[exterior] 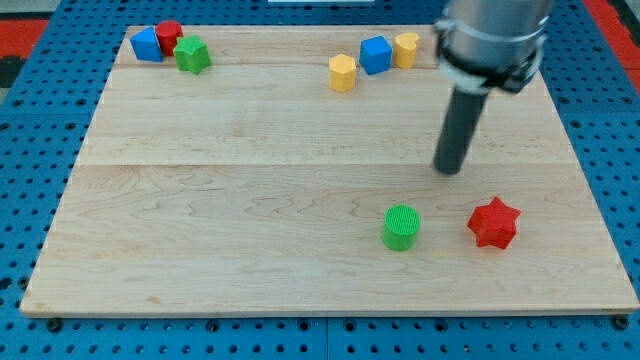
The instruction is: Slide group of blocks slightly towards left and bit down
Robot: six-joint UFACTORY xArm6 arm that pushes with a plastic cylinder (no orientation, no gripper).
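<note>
My tip [450, 169] rests on the wooden board at the view's right, above and between a green cylinder [401, 227] and a red star block [494, 222], touching neither. At the view's top right stands a group: a yellow block [342, 73], a blue cube [375, 54] and another yellow block [406, 49]. At the view's top left another group sits close together: a blue block [146, 44], a red cylinder [168, 35] and a green block [192, 55].
The wooden board [250, 200] lies on a blue pegboard surface [30, 150]. The arm's grey body [490, 35] hangs over the board's top right corner.
</note>
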